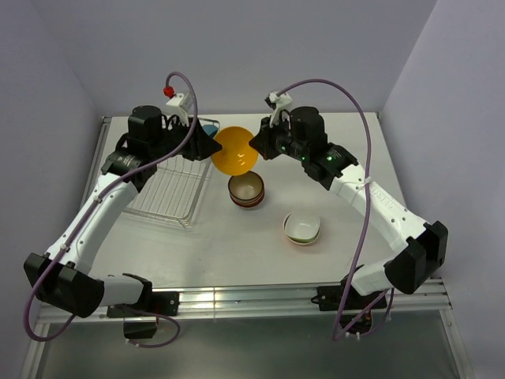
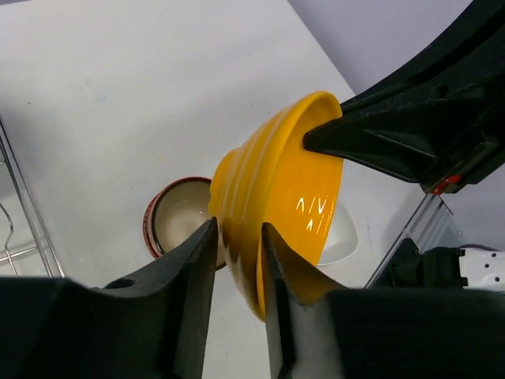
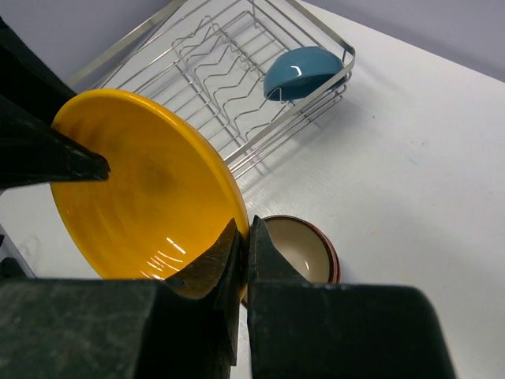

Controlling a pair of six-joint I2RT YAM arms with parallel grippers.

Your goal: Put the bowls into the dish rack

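Note:
A yellow-orange bowl (image 1: 234,150) hangs tilted in the air between both arms, above the table beside the dish rack (image 1: 170,189). My right gripper (image 1: 254,146) is shut on its right rim, and the right wrist view shows the fingers pinching the bowl's edge (image 3: 134,181). My left gripper (image 2: 238,237) straddles the opposite rim of the bowl (image 2: 276,181), one finger inside and one outside, with a small gap still showing on the outer side. A blue bowl (image 3: 300,71) lies in the far corner of the rack (image 3: 205,71).
A stack of brown-red bowls (image 1: 246,189) sits on the table just below the held bowl. A white bowl with a green and red rim (image 1: 302,228) stands to the right of it. Walls close the table at the back and on both sides.

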